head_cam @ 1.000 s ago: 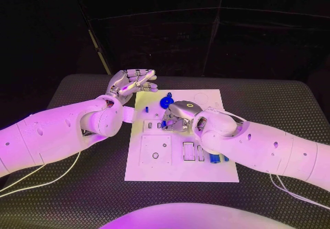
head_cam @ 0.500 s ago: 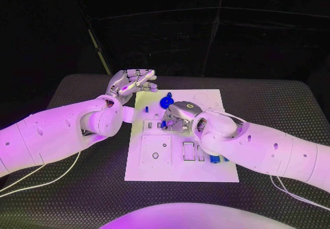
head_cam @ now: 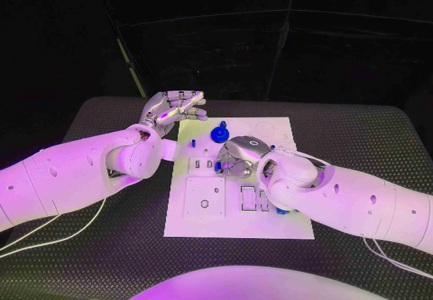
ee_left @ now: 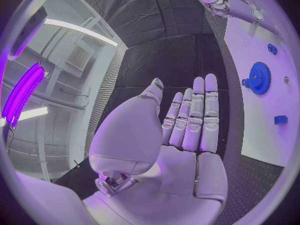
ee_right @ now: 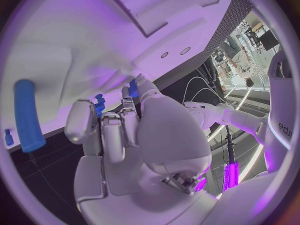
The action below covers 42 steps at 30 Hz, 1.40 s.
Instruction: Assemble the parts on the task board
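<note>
Off the board's far left corner, my left hand [head_cam: 173,107] hangs above the black desk [head_cam: 99,250], palm sideways, fingers straight and side by side with the thumb apart; it holds nothing. My left arm [head_cam: 77,172] reaches in low across the desk from that side.

Further right lies the white board [head_cam: 236,222], lengthwise away from me. Near its far end sits a blue gear [head_cam: 218,134], flat on the board, with a small blue block [head_cam: 191,143] just beside it toward my left hand. In the left wrist view the gear [ee_left: 259,78] and the block [ee_left: 280,119] are both well clear of my fingers [ee_left: 195,116].

Over the middle of the board, my right hand [head_cam: 236,155] is turned down, fingers curled in toward the surface. The right wrist view shows a small blue piece [ee_right: 133,88] at my fingertips [ee_right: 112,122], apparently pinched, though I cannot tell for certain. A blue rod [ee_right: 28,116] stands upright on the board just beside that hand. My right arm [head_cam: 351,200] covers the board's right edge.
</note>
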Each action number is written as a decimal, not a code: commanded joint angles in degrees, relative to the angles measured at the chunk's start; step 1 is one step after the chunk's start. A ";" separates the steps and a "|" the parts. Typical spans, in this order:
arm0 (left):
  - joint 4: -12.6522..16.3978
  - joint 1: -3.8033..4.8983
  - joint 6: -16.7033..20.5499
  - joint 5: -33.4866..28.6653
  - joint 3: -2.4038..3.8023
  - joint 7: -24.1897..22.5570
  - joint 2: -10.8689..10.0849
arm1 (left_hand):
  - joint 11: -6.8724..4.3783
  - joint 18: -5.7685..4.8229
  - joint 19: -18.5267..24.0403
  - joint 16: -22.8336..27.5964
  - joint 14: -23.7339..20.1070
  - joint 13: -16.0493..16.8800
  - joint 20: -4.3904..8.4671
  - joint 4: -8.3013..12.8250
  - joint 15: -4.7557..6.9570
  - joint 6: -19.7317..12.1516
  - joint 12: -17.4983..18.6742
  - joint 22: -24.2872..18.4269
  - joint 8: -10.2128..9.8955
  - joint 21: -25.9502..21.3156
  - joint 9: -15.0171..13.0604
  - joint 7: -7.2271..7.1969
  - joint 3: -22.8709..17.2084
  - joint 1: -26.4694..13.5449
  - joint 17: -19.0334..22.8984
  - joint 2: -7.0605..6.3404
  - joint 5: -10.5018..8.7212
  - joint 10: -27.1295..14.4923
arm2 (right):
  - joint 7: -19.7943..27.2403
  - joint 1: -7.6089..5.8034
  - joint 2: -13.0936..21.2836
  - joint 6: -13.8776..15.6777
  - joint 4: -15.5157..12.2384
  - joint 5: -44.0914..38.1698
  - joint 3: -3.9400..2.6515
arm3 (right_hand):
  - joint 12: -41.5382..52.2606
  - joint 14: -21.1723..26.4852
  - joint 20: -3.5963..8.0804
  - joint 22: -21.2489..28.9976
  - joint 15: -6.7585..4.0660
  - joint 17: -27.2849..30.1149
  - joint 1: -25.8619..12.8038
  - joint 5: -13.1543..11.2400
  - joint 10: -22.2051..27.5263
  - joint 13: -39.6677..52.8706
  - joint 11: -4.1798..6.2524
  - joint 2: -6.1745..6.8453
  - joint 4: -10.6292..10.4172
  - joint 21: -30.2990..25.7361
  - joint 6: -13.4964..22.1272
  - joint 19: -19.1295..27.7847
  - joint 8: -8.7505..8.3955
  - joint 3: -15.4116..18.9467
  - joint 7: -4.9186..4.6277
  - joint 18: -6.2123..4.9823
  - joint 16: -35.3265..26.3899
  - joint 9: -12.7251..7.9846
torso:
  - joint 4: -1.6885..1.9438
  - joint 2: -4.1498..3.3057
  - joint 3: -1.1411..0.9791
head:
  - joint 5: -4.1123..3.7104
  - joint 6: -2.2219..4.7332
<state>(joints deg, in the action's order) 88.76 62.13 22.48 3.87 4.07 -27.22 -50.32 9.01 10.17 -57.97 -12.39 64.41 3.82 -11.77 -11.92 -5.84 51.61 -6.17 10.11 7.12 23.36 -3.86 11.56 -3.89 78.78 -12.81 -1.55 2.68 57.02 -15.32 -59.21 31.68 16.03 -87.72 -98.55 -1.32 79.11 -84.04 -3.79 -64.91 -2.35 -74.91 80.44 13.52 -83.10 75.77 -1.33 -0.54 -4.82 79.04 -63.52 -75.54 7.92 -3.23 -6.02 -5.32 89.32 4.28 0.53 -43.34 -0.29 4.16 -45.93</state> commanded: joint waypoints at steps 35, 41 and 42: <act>-0.14 0.10 -1.01 0.22 0.06 0.29 0.20 | 0.20 0.18 -0.02 0.46 -0.18 -0.10 -0.08 0.29 -0.19 0.19 0.54 -0.10 -0.49 -0.29 0.07 0.03 0.20 0.36 -0.12 0.23 0.07 0.28 | -10.98 -3.28 -3.79 -9.48 -1.13 -10.45 -0.10 | 0.42 -5.63 -0.12 -1.10 -0.17 -13.56 0.18 0.16 -0.23 4.46 0.11 -0.40 -0.31 0.64 -1.06 -0.99 0.36 -0.56 0.27 0.57 0.10 0.19 | 0.05 0.01 0.02 | -0.12 -0.09; -0.14 0.10 -1.02 0.22 0.06 0.32 0.19 | 0.20 0.18 -0.02 0.46 -0.18 -0.10 -0.08 0.29 -0.19 0.19 0.54 -0.10 -0.49 -0.29 0.07 0.03 0.20 0.36 -0.12 0.23 0.07 0.28 | -11.53 -3.36 -4.30 -10.73 -0.56 -10.69 -0.09 | 0.42 -5.63 -0.12 -1.10 -0.18 -13.52 0.13 0.14 -0.23 4.46 0.12 -0.37 -0.32 0.64 -1.10 -0.99 0.38 -0.57 0.28 0.57 0.08 0.20 | 0.06 0.02 0.04 | -0.03 -0.18; -0.15 0.10 -1.03 0.22 0.06 0.33 0.18 | 0.20 0.18 -0.02 0.46 -0.18 -0.10 -0.08 0.29 -0.19 0.19 0.54 -0.10 -0.49 -0.29 0.07 0.03 0.20 0.36 -0.12 0.23 0.07 0.28 | -11.65 -3.37 -4.35 -10.95 -0.50 -10.76 -0.09 | 0.35 -5.61 -0.11 -1.03 -0.18 -13.47 0.05 0.09 -0.20 4.40 0.13 -0.30 -0.35 0.60 -1.09 -0.94 0.37 -0.57 0.28 0.55 0.07 0.20 | 0.06 0.02 0.04 | -0.03 -0.18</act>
<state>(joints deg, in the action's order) 88.56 62.13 22.15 3.87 4.07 -26.71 -50.18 9.01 10.17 -57.97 -12.15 64.41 3.82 -11.77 -11.92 -5.84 51.61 -5.94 10.09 6.89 23.36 -3.87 11.56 -3.90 78.78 -12.84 -1.55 2.69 57.02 -26.11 -62.45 27.43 7.13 -88.23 -108.40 -1.38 79.21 -84.03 -4.00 -66.00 -2.35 -74.94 80.60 13.43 -83.10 75.47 -1.34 -0.69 -5.18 79.60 -63.65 -76.18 7.97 -3.49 -6.14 -5.33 89.31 4.44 0.61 -43.32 -0.24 4.08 -46.10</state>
